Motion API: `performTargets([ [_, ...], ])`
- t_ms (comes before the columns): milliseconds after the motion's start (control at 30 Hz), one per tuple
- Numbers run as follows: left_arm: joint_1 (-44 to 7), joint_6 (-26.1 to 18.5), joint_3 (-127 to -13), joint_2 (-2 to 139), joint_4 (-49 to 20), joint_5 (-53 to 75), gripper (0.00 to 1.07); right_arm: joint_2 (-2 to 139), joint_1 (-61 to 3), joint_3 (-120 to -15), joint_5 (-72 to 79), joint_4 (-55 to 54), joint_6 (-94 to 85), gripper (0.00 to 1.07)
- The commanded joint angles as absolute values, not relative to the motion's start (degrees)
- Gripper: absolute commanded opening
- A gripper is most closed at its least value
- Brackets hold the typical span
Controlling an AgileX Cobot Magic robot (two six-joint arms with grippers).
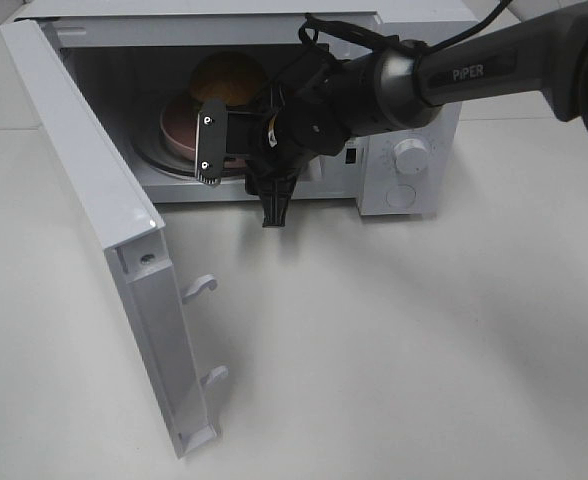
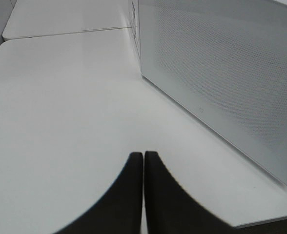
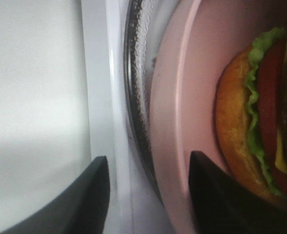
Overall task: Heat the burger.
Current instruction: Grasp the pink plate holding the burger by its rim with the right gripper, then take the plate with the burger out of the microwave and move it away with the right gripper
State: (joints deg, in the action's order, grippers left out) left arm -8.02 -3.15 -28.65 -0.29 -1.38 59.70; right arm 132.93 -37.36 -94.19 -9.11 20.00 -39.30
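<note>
1. Microwave [image 1: 414, 150]: you have a white unit standing at the far side of the desk [image 1: 394, 340], control knobs on its right face. Its door [image 1: 104, 230] hangs wide open, swung toward the near left.

2. Burger [image 1: 229, 78]: you find it inside the cavity, on the pink plate [image 1: 179, 130], which rests on the glass turntable [image 3: 136, 97]. The right wrist view shows bun, lettuce, tomato, cheese and patty in layers [image 3: 253, 126].

3. Right tool [image 1: 242, 170]: your right arm reaches in from the far right to the cavity mouth. Its fingers stand apart, one [image 3: 92, 195] outside the microwave's front sill, the other [image 3: 216, 195] over the plate near the burger. The plate's rim and the turntable's edge lie between them. You cannot tell from these views whether either finger touches the plate; nothing is seen clamped.

4. Left tool [image 2: 143, 195]: its two dark fingers are pressed together with nothing between them, hanging over bare desk on the near-left side, beside the outer face of the open door [image 2: 221, 73], which shows a fine dotted mesh.
</note>
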Motion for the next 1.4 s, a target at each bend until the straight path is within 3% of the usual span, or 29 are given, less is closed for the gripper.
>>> performTargets([
  [33, -8.25, -3.21, -28.48, -0.63, -1.78, 59.07, 0.0, 133.16, -37.18, -94.71, -9.51, 19.94, -38.62, 0.36],
  [67, -8.25, -3.21, -28.48, -0.63, -1.78, 59.07, 0.0, 133.16, -37.18, -94.71, -9.68, 19.94, -38.62, 0.29],
  [233, -8.25, -3.21, -28.48, -0.63, -1.78, 59.07, 0.0, 132.87, -37.18, -94.71, -10.31, 19.94, -38.62, 0.16],
  [300, -8.25, -3.21, -28.48, -0.63, -1.78, 59.07, 0.0, 132.07, -37.18, -94.71, -10.83, 19.94, -38.62, 0.05],
  [433, -8.25, -3.21, -28.48, -0.63, -1.78, 59.07, 0.0, 131.78, -37.18, -94.71, -11.97, 19.94, -38.62, 0.0],
  [1000, -8.25, -3.21, -28.48, -0.63, -1.78, 59.07, 0.0, 129.49, -37.3, -94.6, -16.5, 19.82, -41.25, 0.0],
  [1400, -8.25, -3.21, -28.48, -0.63, -1.78, 59.07, 0.0, 123.07, -37.36, -89.04, -17.93, 19.54, -50.71, 0.0],
])
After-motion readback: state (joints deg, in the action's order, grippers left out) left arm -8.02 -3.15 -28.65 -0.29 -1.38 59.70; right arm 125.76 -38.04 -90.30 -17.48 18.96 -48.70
